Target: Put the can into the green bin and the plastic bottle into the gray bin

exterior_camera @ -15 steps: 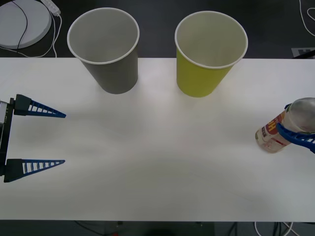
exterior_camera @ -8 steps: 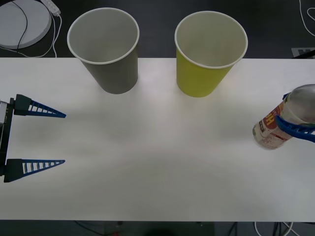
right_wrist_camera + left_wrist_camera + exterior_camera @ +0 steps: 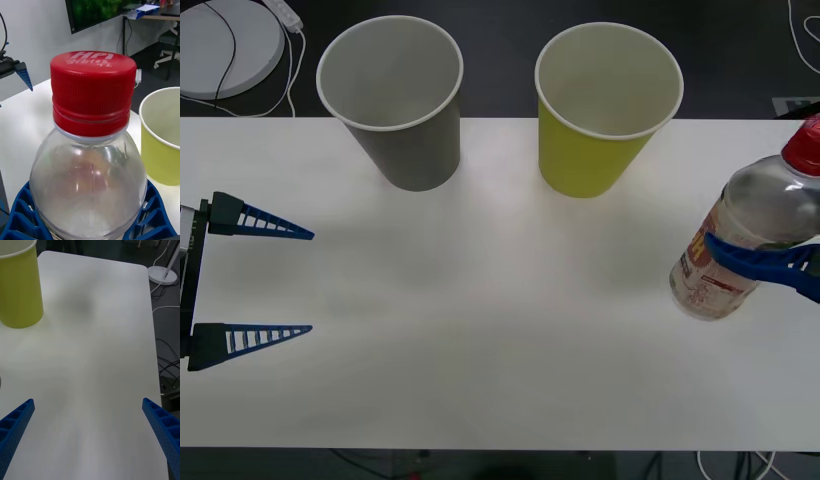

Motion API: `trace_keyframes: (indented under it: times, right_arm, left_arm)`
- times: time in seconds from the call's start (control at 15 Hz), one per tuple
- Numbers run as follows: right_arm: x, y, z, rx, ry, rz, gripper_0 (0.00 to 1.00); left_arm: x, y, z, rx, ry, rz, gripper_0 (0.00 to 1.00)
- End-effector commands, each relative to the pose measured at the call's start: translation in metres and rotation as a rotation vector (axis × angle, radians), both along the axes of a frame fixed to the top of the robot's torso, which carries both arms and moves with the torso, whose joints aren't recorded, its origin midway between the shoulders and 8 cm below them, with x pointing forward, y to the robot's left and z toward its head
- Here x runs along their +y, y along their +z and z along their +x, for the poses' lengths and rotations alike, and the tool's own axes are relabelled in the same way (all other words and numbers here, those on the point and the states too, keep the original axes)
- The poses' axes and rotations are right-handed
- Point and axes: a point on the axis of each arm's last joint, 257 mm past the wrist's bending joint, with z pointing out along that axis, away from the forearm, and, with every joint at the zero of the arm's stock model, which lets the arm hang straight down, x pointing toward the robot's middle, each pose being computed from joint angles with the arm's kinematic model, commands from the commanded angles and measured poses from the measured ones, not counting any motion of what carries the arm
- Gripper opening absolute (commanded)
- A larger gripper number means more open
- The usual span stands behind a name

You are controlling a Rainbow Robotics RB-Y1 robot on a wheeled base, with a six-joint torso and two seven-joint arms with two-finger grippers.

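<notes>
Nearest, the left gripper (image 3: 305,281) waits wide open at the bench's (image 3: 500,350) left edge, idle. Rightward, the right gripper (image 3: 765,262) clamps the plastic bottle's (image 3: 740,235) body, cap tilted upward, likely for carrying. Farther off stand the gray bin (image 3: 395,100) left and the green bin (image 3: 605,105) right, both empty.

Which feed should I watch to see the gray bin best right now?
The front view: the gray bin stands whole at the table's far edge, its open mouth toward the camera. The left wrist and right wrist views take in the green bin beside it instead.
</notes>
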Motion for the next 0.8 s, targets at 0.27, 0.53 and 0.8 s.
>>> trace_keyframes:
  times: [0.27,0.53,0.8]
  right_arm:
    - [0.03,0.016,0.001,0.083,0.003,-0.033,0.0]
    - [0.049,0.026,0.011,0.132,0.011,-0.055,0.0]
    - [0.062,0.037,0.029,0.146,0.059,-0.087,0.0]
  left_arm:
    - [0.0,0.0,0.0,0.0,0.0,0.0,1.0]
    - [0.0,0.0,0.0,0.0,0.0,0.0,1.0]
    - [0.0,0.0,0.0,0.0,0.0,0.0,1.0]
